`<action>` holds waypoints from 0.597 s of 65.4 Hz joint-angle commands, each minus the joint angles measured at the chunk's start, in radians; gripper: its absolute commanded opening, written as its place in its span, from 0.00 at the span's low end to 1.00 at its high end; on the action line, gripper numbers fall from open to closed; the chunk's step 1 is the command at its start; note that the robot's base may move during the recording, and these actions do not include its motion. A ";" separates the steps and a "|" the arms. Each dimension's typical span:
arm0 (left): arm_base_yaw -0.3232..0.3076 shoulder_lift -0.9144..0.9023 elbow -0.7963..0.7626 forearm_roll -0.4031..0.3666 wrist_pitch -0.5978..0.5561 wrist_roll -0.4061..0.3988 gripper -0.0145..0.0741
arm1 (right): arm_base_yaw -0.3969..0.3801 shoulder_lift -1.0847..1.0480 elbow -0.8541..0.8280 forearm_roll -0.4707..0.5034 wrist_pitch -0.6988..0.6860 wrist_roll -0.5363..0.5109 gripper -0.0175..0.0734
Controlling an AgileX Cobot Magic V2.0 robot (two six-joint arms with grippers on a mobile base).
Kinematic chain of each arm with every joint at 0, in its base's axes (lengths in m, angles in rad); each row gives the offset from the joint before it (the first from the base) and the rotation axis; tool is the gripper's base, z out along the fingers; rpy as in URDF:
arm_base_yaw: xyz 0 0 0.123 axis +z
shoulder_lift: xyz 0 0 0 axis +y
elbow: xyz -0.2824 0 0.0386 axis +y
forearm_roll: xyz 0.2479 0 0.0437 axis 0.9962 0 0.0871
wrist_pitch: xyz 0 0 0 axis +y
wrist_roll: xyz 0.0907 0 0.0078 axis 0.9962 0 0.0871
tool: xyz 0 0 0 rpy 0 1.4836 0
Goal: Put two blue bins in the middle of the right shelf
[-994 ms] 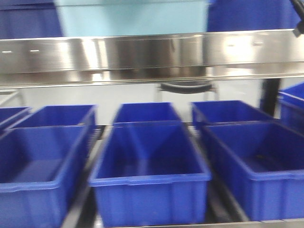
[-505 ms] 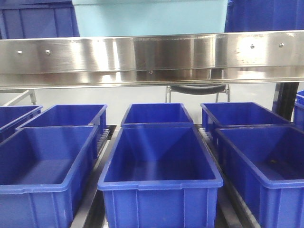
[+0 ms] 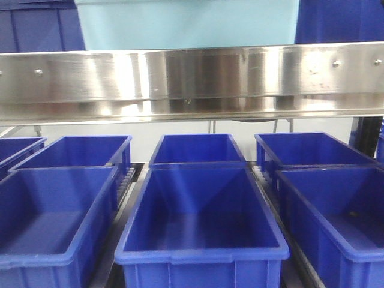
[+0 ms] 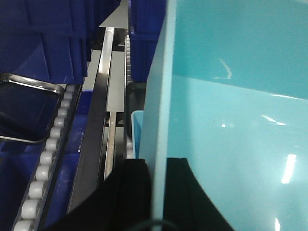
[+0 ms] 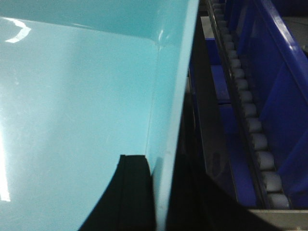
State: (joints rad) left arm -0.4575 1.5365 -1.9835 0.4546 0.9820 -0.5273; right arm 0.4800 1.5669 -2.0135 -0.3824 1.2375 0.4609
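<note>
A pale aqua blue bin (image 3: 189, 24) shows at the top of the front view, behind the steel shelf rail. In the left wrist view my left gripper (image 4: 159, 162) is shut on the bin's left wall (image 4: 231, 120), one black finger (image 4: 137, 183) outside and one inside. In the right wrist view my right gripper (image 5: 159, 163) is shut on the same bin's right wall (image 5: 77, 96), with a finger (image 5: 132, 178) inside. A second pale blue edge (image 4: 136, 132) shows just outside the left wall; I cannot tell whether it is another bin.
A broad steel rail (image 3: 192, 81) crosses the front view. Below it stand several dark royal-blue bins (image 3: 201, 216) in rows. Dark blue bins (image 3: 36, 27) also flank the aqua bin. Roller tracks (image 4: 48, 159) (image 5: 250, 125) run along both sides of it.
The shelf and its dark blue bins have grown larger and the blur has gone. The aqua bin now spans more of the top of the front view.
</note>
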 commanded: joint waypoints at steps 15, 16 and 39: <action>-0.006 -0.012 -0.012 -0.021 -0.091 -0.016 0.04 | 0.002 -0.004 -0.010 0.004 -0.016 -0.023 0.01; -0.006 -0.012 -0.012 -0.021 -0.091 -0.016 0.04 | 0.002 -0.004 -0.010 0.004 -0.016 -0.023 0.01; -0.006 -0.012 -0.012 -0.021 -0.091 -0.016 0.04 | 0.002 -0.004 -0.010 0.004 -0.016 -0.023 0.01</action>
State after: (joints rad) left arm -0.4575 1.5365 -1.9835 0.4528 0.9820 -0.5273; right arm 0.4800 1.5669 -2.0135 -0.3842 1.2397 0.4609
